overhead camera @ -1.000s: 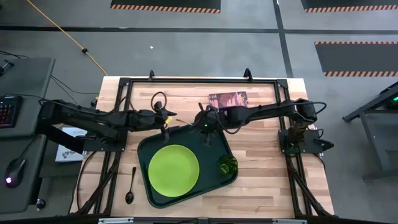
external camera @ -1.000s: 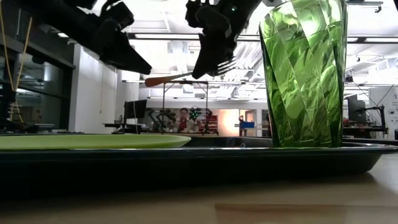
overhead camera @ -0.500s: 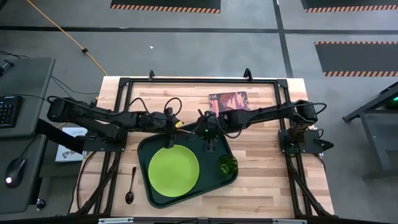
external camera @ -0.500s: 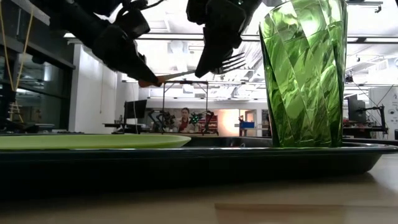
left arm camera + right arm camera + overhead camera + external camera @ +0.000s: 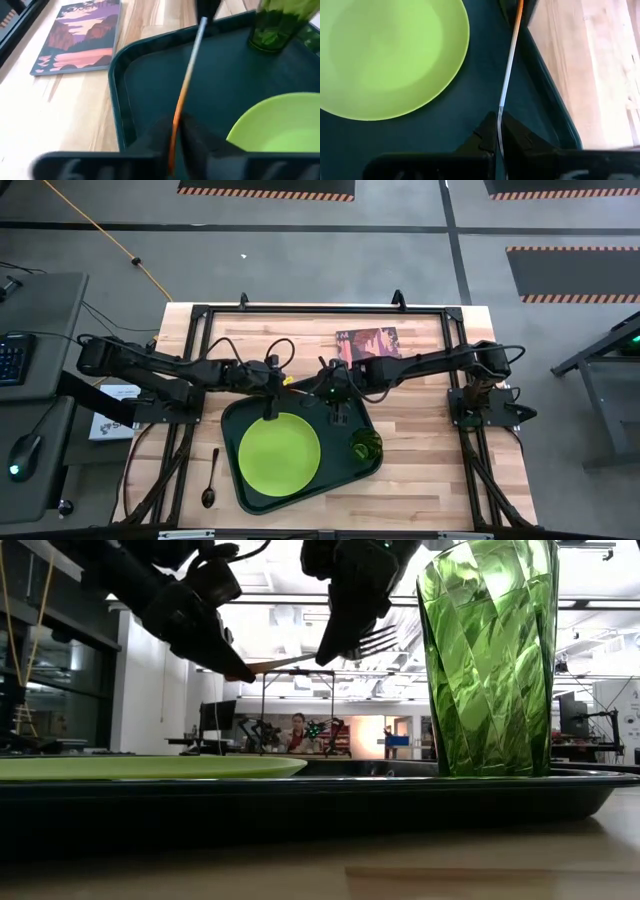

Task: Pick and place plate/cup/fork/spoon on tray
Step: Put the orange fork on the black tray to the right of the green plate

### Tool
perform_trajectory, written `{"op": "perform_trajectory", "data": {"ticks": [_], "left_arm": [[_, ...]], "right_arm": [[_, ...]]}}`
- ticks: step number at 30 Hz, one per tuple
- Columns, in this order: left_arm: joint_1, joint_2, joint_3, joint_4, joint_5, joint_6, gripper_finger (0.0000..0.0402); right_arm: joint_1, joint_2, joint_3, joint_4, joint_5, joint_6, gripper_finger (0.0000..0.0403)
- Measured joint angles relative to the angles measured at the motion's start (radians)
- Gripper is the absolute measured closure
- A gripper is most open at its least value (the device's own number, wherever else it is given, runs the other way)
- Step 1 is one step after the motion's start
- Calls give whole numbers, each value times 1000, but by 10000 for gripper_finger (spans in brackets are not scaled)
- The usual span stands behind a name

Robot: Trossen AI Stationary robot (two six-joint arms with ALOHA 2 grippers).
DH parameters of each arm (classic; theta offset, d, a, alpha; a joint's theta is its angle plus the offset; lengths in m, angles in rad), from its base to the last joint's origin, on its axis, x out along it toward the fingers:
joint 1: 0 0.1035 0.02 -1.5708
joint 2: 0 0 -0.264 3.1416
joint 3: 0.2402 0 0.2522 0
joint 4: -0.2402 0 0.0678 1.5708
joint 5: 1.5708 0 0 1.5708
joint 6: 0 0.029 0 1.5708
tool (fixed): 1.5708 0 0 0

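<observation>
Your left gripper (image 5: 228, 660) has just moved in and closed on the fork's (image 5: 300, 658) orange handle, so this is a handover in mid-air above the tray (image 5: 365, 425). The right gripper (image 5: 340, 645) still pinches the tine end with its fingers shut. Plate (image 5: 279, 455) and cup (image 5: 365, 445) are on the tray; the spoon (image 5: 211, 478) waits on the counter (image 5: 420, 460).

Picture book (image 5: 367, 340) (reddish) on table (image 5: 420, 420)
</observation>
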Motion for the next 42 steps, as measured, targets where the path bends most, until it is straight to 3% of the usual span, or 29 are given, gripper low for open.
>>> {"op": "perform_trajectory", "data": {"ticks": [9,23,28,33,37,42], "left_arm": [[-1,0,29,-64,27,13,396],[0,-32,66,-252,-117,1,400],[0,-128,55,-329,-162,-47,400],[0,-265,-26,-252,-91,-28,400],[0,-379,-87,-185,-53,-3,401],[0,-484,-132,-123,-33,8,401]], "right_arm": [[0,0,0,0,-5,5,396],[-1,-106,0,-160,98,32,204],[1,-181,0,-279,196,80,184],[4,-243,-2,-365,263,144,183],[5,-328,-111,-318,299,170,183],[6,-500,-399,-102,302,231,183]]}}
